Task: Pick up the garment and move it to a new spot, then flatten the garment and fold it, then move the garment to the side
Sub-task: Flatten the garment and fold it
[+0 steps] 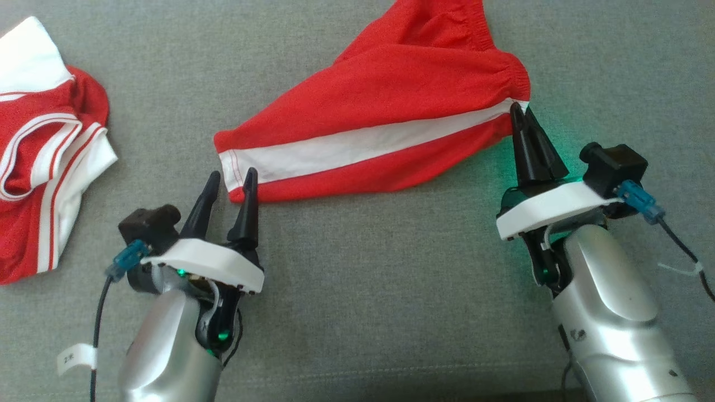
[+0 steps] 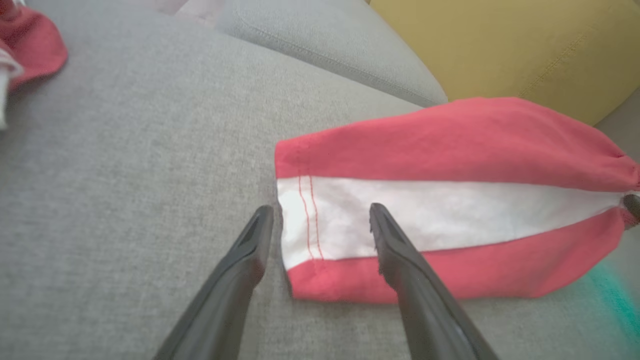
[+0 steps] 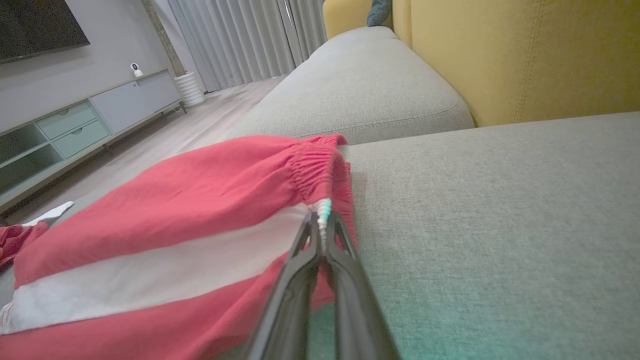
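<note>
The garment (image 1: 380, 111) is a pair of red shorts with a white side stripe, stretched across the grey couch seat in the head view. My right gripper (image 1: 522, 111) is shut on the garment's elastic waistband at the white stripe; the right wrist view shows the pinch on the garment (image 3: 190, 220) by my right gripper (image 3: 322, 220). My left gripper (image 1: 230, 177) is open just before the leg hem, holding nothing. In the left wrist view my left gripper (image 2: 320, 212) straddles the hem corner of the garment (image 2: 450, 150) without gripping it.
A second red and white garment (image 1: 39, 162) lies crumpled at the left of the seat. A yellow backrest (image 3: 525, 55) rises behind the grey cushion (image 3: 360, 80). Beyond the couch are wooden floor, a TV cabinet (image 3: 75, 125) and curtains.
</note>
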### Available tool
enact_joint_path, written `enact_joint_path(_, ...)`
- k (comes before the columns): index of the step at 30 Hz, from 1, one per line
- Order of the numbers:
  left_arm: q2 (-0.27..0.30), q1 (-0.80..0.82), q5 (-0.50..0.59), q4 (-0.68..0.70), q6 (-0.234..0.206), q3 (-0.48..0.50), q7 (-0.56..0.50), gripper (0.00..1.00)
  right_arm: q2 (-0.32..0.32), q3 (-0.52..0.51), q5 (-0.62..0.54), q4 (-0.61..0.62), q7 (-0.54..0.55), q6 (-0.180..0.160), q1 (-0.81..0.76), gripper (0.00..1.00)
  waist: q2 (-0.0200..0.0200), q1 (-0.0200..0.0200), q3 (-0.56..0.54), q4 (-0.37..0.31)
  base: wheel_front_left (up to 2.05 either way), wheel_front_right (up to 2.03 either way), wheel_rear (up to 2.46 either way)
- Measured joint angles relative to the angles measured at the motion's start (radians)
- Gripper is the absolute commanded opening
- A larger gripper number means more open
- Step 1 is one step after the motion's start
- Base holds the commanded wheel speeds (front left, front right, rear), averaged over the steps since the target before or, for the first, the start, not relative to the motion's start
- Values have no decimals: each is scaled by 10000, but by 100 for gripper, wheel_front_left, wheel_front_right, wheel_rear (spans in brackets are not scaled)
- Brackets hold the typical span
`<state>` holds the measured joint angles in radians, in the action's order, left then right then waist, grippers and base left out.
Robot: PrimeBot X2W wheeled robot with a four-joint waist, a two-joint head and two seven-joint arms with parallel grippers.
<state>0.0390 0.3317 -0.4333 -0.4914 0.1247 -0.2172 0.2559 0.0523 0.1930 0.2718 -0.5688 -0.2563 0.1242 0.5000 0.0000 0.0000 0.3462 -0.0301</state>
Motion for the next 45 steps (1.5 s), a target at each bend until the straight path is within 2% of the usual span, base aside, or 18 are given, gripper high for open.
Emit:
enact_joint_path(17, 263, 496, -761, -391, -6, -610, 10, 100, 0, 27, 12, 65, 0, 0, 13, 0, 0, 0, 229, -101, 0, 0, 0)
enact_joint_path(18, 265, 507, -796, -387, -8, -623, 10, 93, 0, 27, 12, 67, 0, 0, 13, 0, 0, 0, 237, -97, 0, 0, 0)
enact_joint_path(19, 265, 509, -802, -372, -8, -639, 10, 47, 0, 27, 12, 65, 0, 0, 13, 0, 0, 0, 244, -92, 0, 0, 0)
enact_joint_path(20, 265, 509, -802, -360, -8, -652, 10, 13, 0, 27, 12, 65, 0, 0, 14, 0, 0, 0, 248, -90, 0, 0, 0)
enact_joint_path(21, 267, 509, -802, -339, -8, -662, 10, 0, 0, 27, 12, 65, 0, 0, 14, 0, 0, 0, 250, -87, 0, 0, 0)
enact_joint_path(31, 245, 387, -527, 483, -2, -591, 6, 0, 0, -52, 105, 186, 0, 0, 1, 0, 0, 0, -145, -10, 0, 0, 0)
enact_joint_path(38, 380, 386, -142, 1522, -2, -506, 6, 0, 0, 46, 293, 752, 0, 0, -437, 0, 0, 0, -1109, -4, 0, 0, 0)
enact_joint_path(45, 757, 414, 198, 2474, -2, 102, 8, 0, 2, 539, 522, 1118, 0, 0, -538, 0, 0, 0, -2099, -82, 0, 0, 0)
